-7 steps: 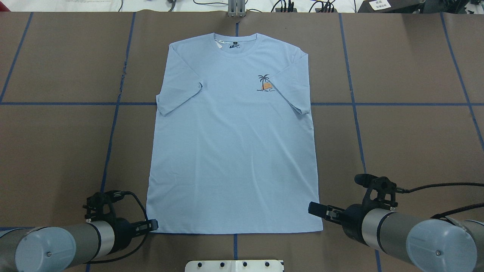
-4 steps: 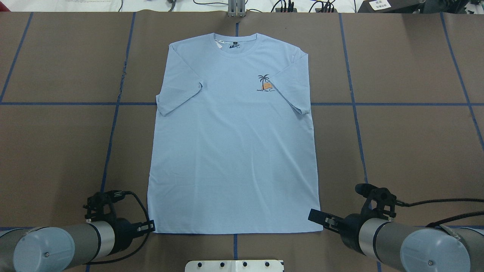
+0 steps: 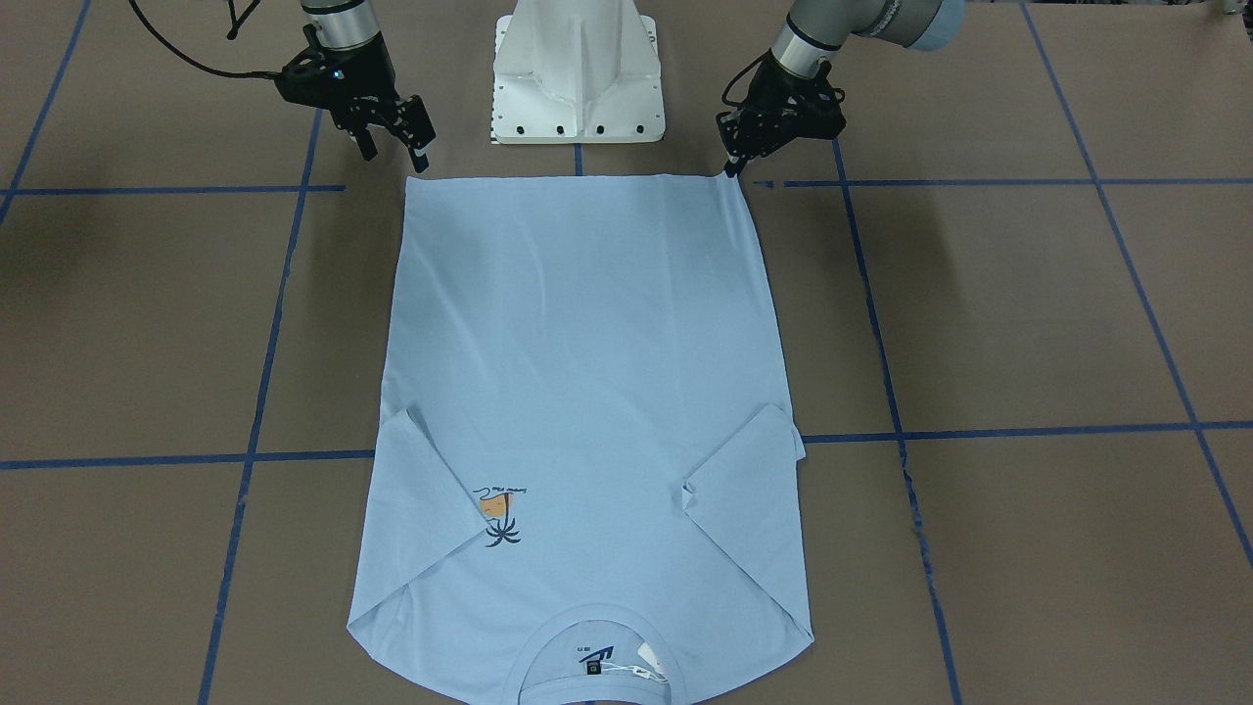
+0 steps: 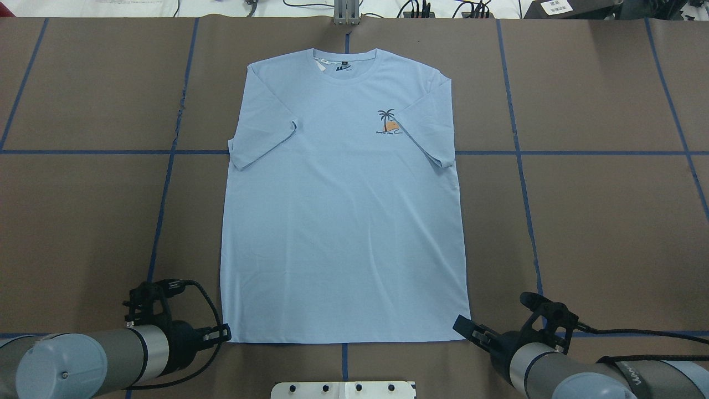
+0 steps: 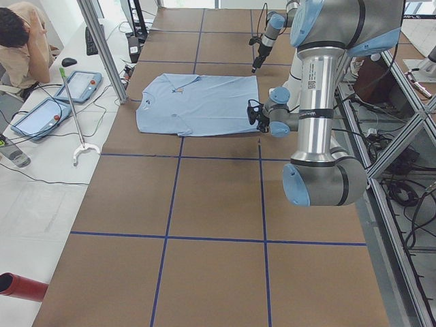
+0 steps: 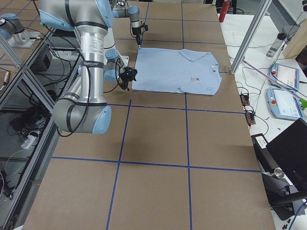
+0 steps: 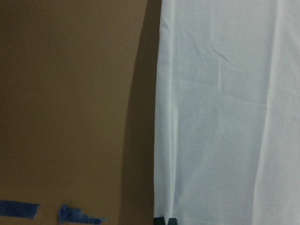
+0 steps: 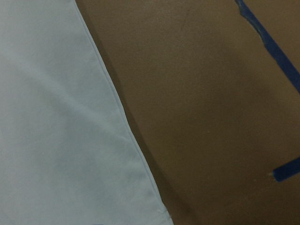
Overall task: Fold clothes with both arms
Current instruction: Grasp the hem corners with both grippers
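Down at the robot-side table (image 3: 1028, 294) edge: left gripper (image 3: 729, 171) pinches a T-shirt (image 3: 578, 343) hem corner, right gripper (image 3: 396, 160) spread, both sleeves already folded in.

A wide table (image 4: 609, 221) fills the room's middle, covered in brown paper and marked into big squares by blue tape lines (image 4: 581, 152). In the exterior left view, a white bench (image 5: 41, 177) runs along nine o'clock, carrying two tablets (image 5: 76, 85) and loose cables. A person (image 5: 24, 41) sits at ten o'clock, and a red cylinder (image 5: 20, 286) lies at eight. A slanted aluminium post (image 5: 102, 48) rises at eleven. The light is even and soft.
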Controlling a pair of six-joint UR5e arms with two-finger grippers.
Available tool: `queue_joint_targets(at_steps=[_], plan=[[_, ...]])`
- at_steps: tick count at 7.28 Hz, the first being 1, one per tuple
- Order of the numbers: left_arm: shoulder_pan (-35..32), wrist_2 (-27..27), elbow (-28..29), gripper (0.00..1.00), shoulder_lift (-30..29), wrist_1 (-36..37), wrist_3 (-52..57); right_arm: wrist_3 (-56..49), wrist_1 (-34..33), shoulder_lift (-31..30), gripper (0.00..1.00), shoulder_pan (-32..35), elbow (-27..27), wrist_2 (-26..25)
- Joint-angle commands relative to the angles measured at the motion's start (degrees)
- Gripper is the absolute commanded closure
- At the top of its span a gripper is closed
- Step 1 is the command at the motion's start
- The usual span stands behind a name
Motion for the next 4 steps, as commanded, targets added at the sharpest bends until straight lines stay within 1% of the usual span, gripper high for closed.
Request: queue_joint_targets(at_steps=[1,2,3,4], plan=[[0.0,0.0,-0.1,1.00,0.0,-0.1,0.0,0.4,-0.4,2.2,0.10,-0.6,-3.7,-1.5],[0.0,-0.1,-0.1,1.00,0.0,-0.1,0.0,0.4,-0.4,2.3,0.18,-0.6,-3.7,-1.5],[0.1,-0.2,-0.1,1.00,0.0,-0.1,-0.1,0.4,-0.5,2.4,0.31,-0.7,-3.7,-1.4],[0.1,-0.1,-0.1,1.00,0.0,-0.1,-0.1,0.4,-0.4,2.5,0.49,-0.7,-3.7,-1.4]])
